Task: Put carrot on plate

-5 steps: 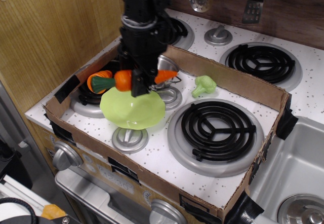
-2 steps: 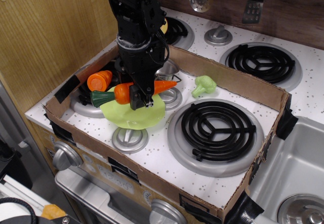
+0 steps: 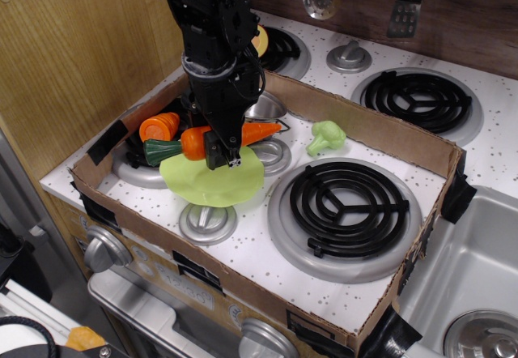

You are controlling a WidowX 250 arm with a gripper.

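Observation:
The orange carrot (image 3: pixel 194 142) with its dark green stub to the left lies crosswise in my gripper (image 3: pixel 221 154), its tip pointing right. The gripper is shut on the carrot's middle and holds it just over the back edge of the pale lime-green plate (image 3: pixel 214 181). I cannot tell whether the carrot touches the plate. The plate sits at the front left of the toy stove, inside the cardboard box. The black arm hides the carrot's centre and part of the plate's far rim.
A short orange cylinder piece (image 3: pixel 159 125) lies left of the carrot. A shiny steel pot (image 3: pixel 267 108) stands behind the arm. A green broccoli toy (image 3: pixel 325 137) lies to the right. The cardboard box wall (image 3: pixel 380 127) rings the stove. A black coil burner (image 3: pixel 348 200) sits front right, and a sink (image 3: pixel 473 269) lies beyond it.
The gripper with the carrot dropped toward the plate and shifted slightly left, then rose a touch. The plate now lies in the same place as a second ago.

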